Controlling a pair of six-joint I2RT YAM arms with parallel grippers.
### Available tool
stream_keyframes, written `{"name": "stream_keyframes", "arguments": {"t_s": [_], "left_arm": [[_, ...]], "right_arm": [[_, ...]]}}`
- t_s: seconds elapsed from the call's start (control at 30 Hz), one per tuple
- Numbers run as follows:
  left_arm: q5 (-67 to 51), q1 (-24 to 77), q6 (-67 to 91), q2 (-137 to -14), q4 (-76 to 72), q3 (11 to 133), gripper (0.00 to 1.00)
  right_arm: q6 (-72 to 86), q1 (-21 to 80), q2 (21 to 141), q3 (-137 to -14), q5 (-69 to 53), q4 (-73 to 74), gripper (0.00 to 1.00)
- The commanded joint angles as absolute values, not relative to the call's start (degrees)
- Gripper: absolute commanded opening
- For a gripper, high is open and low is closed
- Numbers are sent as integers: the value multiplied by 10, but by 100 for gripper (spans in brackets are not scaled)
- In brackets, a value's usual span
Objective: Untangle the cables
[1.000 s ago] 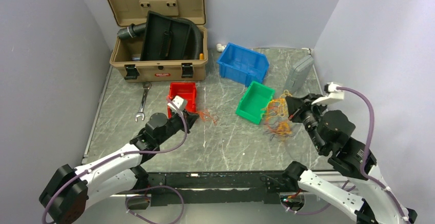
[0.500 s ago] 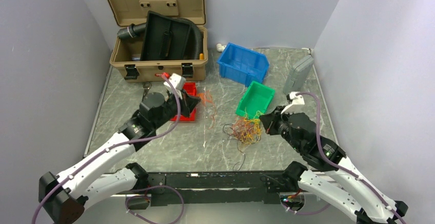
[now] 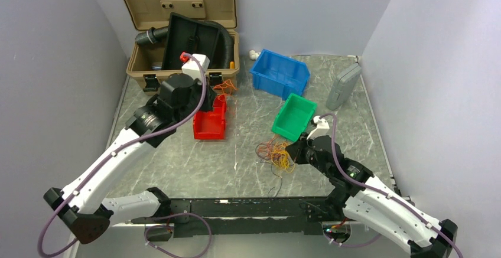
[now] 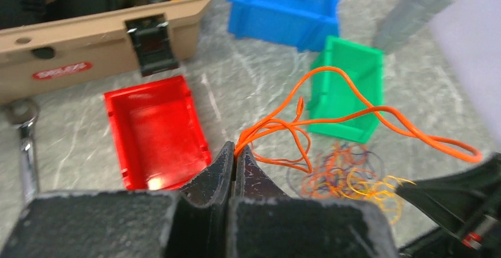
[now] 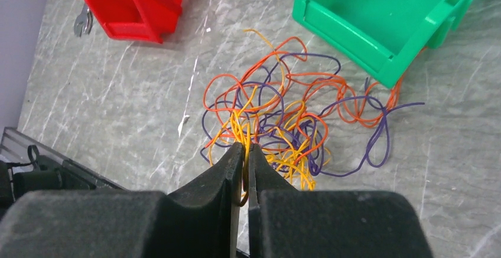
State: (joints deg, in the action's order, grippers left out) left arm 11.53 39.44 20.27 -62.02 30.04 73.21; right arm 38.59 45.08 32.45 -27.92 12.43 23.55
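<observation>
The cables are a tangle of thin orange, yellow and purple wires [image 3: 276, 152] on the table in front of the green bin; it also shows in the right wrist view [image 5: 283, 116]. My right gripper [image 5: 245, 149] is shut on yellow wires at the tangle's near edge; in the top view it [image 3: 294, 153] sits just right of the tangle. My left gripper [image 4: 235, 149] is shut on a separate orange wire [image 4: 331, 113] that loops out to the right, held high above the red bin; in the top view it [image 3: 214, 97] is near the case.
A red bin [image 3: 210, 118], green bin [image 3: 293, 116] and blue bin [image 3: 280, 72] stand mid-table. A tan case [image 3: 183, 45] with a black hose is at the back left. A wrench [image 4: 25, 146] lies left of the red bin. A grey box [image 3: 343, 86] is at the right.
My left gripper has risen and moved back toward the case, carrying the orange wire away from the tangle. My right gripper has dragged the tangle left and nearer, from beside the green bin.
</observation>
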Motion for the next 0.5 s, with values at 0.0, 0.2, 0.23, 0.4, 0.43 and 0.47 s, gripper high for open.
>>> {"name": "stream_keyframes", "arguments": {"t_s": [0.0,0.2,0.23,0.4,0.43,0.47], "left_arm": [[177,364,202,-663,361,750,0],[177,301,221,-702,326,713,0],[173,293,222,-708,319,710,0],[181,273,231,-756,309,707,0],[180,271,232,-765,309,706,0],[180,269,233,-773,305,706,0]], "right_arm": [[405,453,321,-262,102,175,11],[401,453,318,-263,89,169,11],[398,452,321,-267,89,172,11],[389,452,324,-281,107,190,11],[387,452,322,-282,109,192,12],[385,452,321,-282,111,192,12]]}}
